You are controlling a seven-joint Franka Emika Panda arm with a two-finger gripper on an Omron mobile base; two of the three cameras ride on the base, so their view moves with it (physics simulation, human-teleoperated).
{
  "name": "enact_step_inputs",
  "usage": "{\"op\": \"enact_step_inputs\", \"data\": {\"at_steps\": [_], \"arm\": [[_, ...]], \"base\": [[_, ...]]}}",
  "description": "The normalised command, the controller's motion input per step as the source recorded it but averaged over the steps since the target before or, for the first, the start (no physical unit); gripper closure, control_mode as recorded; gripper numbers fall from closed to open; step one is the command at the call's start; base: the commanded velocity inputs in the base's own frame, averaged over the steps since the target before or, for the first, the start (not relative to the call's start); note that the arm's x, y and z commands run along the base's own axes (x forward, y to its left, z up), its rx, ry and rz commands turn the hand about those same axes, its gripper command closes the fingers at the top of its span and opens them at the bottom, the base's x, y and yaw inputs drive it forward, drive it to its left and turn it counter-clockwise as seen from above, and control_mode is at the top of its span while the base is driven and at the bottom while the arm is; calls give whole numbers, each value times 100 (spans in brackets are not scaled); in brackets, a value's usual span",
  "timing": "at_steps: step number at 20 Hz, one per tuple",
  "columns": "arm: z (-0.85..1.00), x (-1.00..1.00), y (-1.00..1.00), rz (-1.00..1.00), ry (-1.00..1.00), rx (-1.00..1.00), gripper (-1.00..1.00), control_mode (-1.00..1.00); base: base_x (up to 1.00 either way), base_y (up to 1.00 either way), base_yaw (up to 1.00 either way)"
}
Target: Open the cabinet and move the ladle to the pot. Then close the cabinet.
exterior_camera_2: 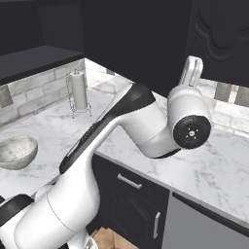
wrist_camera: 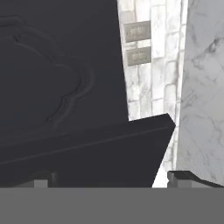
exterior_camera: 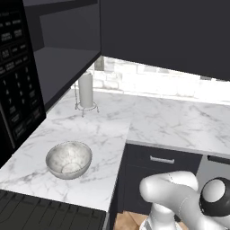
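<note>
The cabinet point(exterior_camera: 63, 67) beside the microwave shows its dark inside and single shelf, with nothing on the part I see. A broad dark panel point(exterior_camera: 157, 31) hangs to its right; whether that is its swung door I cannot tell. My arm reaches up, and its hand point(exterior_camera_2: 191, 72) is close below an ornate curved-panel door point(exterior_camera_2: 221, 36). In the hand view my gripper point(wrist_camera: 109, 180) is open, its fingertips point(wrist_camera: 178, 176) wide apart with nothing between them, facing the ornate door point(wrist_camera: 48, 74) and a dark slab edge point(wrist_camera: 100, 148). The ladle and the pot are out of view.
A pale speckled bowl point(exterior_camera: 68, 159) sits on the marble counter point(exterior_camera: 157, 121) near the stove grate point(exterior_camera: 40, 211). A paper towel holder point(exterior_camera: 85, 92) stands at the back. The black microwave point(exterior_camera: 15, 76) fills the left. Two wall outlets point(wrist_camera: 138, 31) sit on the brick backsplash.
</note>
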Motion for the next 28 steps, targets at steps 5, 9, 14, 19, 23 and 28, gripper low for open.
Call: {"op": "enact_step_inputs", "data": {"at_steps": [5,9,14,19,23,28], "arm": [[-5,36,-25,14,0,1,-100,-100],[-1,22,-16,11,-2,0,-100,-100],[0,11,-11,1,-5,0,-100,-100],[-1,12,-11,0,-7,0,-100,-100],[-10,19,0,0,-6,0,-100,-100],[-17,30,0,0,-6,0,-100,-100]], "base": [[0,0,0],[0,0,0],[0,0,0],[0,0,0],[0,0,0],[0,0,0]]}}
